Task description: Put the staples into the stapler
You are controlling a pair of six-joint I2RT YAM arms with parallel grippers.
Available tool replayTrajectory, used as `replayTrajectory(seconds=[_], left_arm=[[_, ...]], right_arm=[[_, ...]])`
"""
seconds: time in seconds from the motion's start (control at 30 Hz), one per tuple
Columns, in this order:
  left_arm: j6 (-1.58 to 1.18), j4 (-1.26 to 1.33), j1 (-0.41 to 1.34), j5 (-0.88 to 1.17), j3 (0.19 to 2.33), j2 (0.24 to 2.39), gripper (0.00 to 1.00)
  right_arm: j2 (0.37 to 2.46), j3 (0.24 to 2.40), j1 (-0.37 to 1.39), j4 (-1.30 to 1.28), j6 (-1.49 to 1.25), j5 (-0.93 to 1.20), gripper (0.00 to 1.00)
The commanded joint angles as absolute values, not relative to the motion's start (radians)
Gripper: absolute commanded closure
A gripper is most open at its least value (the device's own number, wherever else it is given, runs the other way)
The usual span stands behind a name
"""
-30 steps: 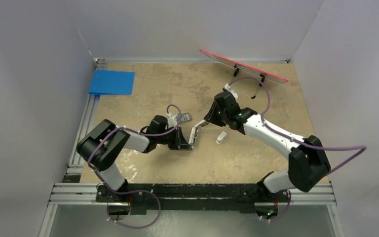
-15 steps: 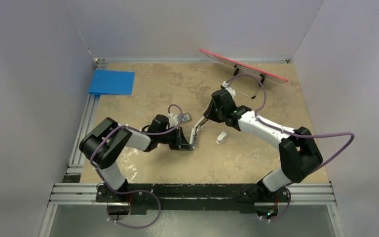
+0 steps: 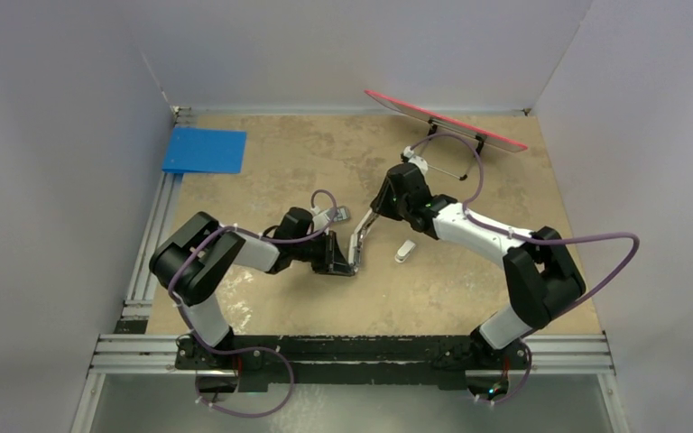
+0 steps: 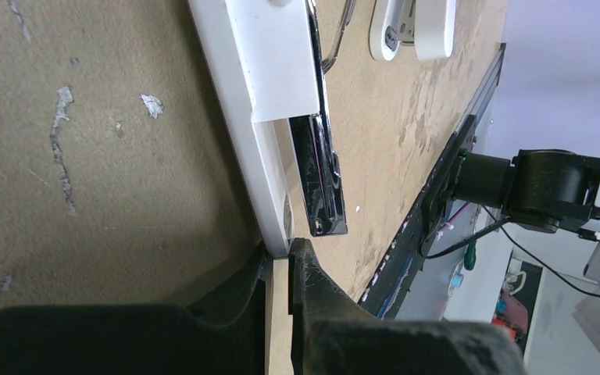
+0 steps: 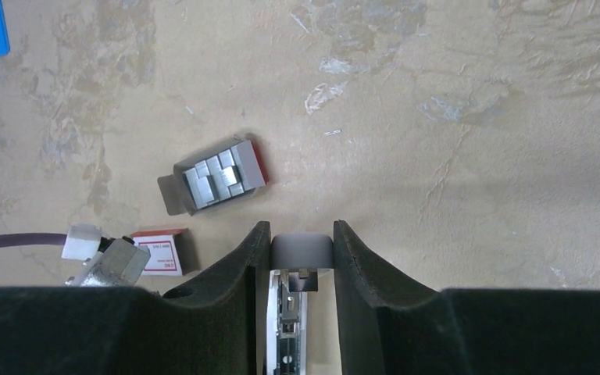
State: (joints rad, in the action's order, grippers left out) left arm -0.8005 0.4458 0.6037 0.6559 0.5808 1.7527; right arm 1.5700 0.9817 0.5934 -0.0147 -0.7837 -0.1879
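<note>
The white stapler [image 3: 358, 244] stands tilted above mid-table, held at both ends. My left gripper [image 3: 343, 262] is shut on its lower end. In the left wrist view the tips [image 4: 279, 251] pinch the white bar [image 4: 238, 94], and its dark magazine [image 4: 322, 176] hangs open beside it. My right gripper [image 3: 377, 206] is partly open around the upper end; in the right wrist view the grey end cap [image 5: 302, 251] sits between the fingers [image 5: 256, 242]. The staples [image 5: 217, 176] lie as grey blocks in an open tray on the table ahead of the right gripper.
A red-and-white box sleeve [image 5: 160, 251] lies left of the right gripper. A short white piece [image 3: 404, 251] rests on the table right of the stapler. A blue pad [image 3: 205, 150] lies far left, and a pink board on a stand [image 3: 442, 117] is at the back.
The right arm's elbow has swung left and inward, and its gripper has shifted slightly toward the back with the stapler's top still in it. The left arm has barely moved.
</note>
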Motion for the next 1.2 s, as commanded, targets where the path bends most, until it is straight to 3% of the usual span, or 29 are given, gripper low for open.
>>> replayTrajectory(seconds=[0.0, 0.13, 0.4, 0.73, 0.87, 1.17], left_arm=[[-0.753, 0.371, 0.616, 0.585, 0.589, 1.781, 1.00], [-0.765, 0.374, 0.616, 0.584, 0.591, 1.782, 1.00], [-0.844, 0.367, 0.616, 0.559, 0.602, 1.780, 1.00], [-0.899, 0.383, 0.616, 0.574, 0.617, 1.794, 1.00], [-0.916, 0.403, 0.616, 0.581, 0.618, 1.793, 1.00], [-0.931, 0.423, 0.615, 0.589, 0.612, 1.800, 1.00]], right_arm=[[1.565, 0.985, 0.597, -0.005, -0.743, -0.188, 0.66], [1.546, 0.968, 0.597, 0.027, -0.732, -0.150, 0.62], [1.504, 0.893, 0.599, 0.023, -0.797, -0.142, 0.44], [1.500, 0.791, 0.640, 0.197, -0.842, -0.052, 0.25], [1.550, 0.806, 0.703, 0.218, -0.901, -0.126, 0.26], [1.596, 0.808, 0.763, 0.148, -1.010, -0.281, 0.39]])
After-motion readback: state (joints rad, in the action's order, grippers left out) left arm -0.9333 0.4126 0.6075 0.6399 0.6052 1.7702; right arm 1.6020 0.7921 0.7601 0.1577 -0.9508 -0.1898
